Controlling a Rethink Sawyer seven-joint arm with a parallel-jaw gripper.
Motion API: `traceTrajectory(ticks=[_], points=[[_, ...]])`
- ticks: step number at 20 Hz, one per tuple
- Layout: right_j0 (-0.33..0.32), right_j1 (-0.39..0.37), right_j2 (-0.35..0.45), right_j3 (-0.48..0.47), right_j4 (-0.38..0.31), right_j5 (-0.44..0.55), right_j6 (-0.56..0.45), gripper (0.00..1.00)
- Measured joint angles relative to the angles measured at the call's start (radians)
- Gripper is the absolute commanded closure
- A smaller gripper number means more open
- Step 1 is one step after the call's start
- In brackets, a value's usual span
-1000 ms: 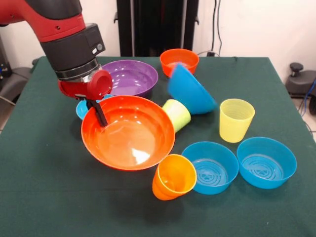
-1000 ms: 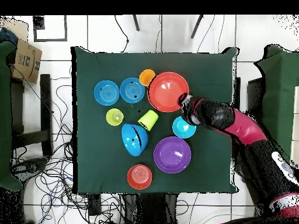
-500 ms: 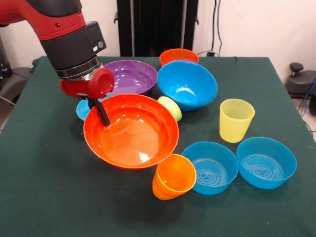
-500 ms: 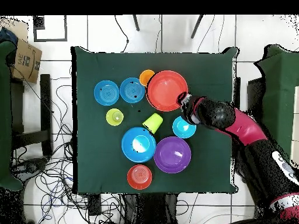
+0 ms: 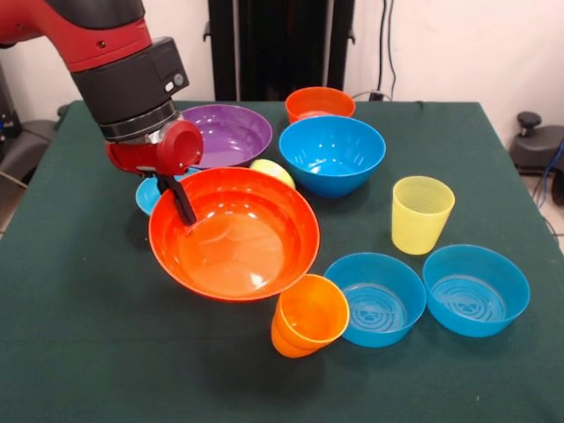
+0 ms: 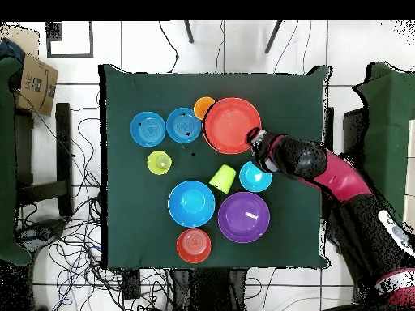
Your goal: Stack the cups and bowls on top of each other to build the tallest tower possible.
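My gripper [image 5: 184, 214] is shut on the left rim of the large orange bowl [image 5: 238, 238], holding it tilted toward the camera; one black finger [image 5: 179, 199] shows inside the rim. In the overhead view the gripper [image 6: 257, 140] sits at the edge of the orange bowl [image 6: 231, 125]. An orange cup [image 5: 308, 315] leans tilted just under the bowl's near edge. The large blue bowl [image 5: 332, 154] stands upright beside the purple bowl [image 5: 227, 132]. A lime green cup [image 5: 271, 169] lies behind the orange bowl, mostly hidden. The pale yellow cup [image 5: 421, 213] stands upright.
Two medium blue bowls [image 5: 375, 298] [image 5: 476, 289] sit side by side at the front right. A small orange bowl [image 5: 320, 102] is at the back and a small blue bowl [image 5: 144, 195] peeks out under the gripper. Cables and chairs surround the table [image 6: 121, 235].
The large blue bowl dropped from its tipped pose and settled upright. The lime green cup rolled toward the purple bowl. The orange bowl rose slightly in my grip, then held still.
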Motion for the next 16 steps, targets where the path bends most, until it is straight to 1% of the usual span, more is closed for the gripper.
traceTrajectory(ticks=[5, 9, 16], points=[[0.000, -0.009, 0.000, 0.001, 0.000, 0.003, 0.000, 1.00], [0.000, -0.037, 0.000, 0.011, 0.004, 0.026, 0.000, 1.00], [0.000, -0.113, 0.009, 0.042, 0.039, 0.143, 0.000, 1.00]])
